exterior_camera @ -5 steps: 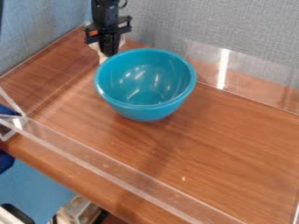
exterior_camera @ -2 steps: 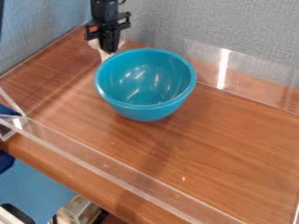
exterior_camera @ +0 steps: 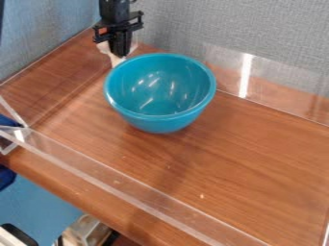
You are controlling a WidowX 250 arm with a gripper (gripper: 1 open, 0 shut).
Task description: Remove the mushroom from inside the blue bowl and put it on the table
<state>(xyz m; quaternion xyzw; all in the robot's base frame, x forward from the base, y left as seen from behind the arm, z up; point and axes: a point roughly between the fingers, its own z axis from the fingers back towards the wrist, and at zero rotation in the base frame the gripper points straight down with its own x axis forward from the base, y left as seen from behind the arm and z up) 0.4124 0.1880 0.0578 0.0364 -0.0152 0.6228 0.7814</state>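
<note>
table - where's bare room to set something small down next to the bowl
Bare wood on the table runs right of the blue bowl to the clear wall, and in front of it to the near wall. It is crowded behind the bowl, where the gripper hangs.

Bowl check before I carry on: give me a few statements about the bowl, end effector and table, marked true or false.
1. The bowl stands upright on the table. True.
2. The end effector is down inside the bowl. False: it is behind the bowl's far-left rim, over the table.
3. No mushroom shows inside the bowl. True: only the glossy blue interior is seen.
4. The bowl is tipped on its side. False: its opening faces up.
5. The end effector is wide open. False: it is shut; what it holds, if anything, cannot be made out.
</note>
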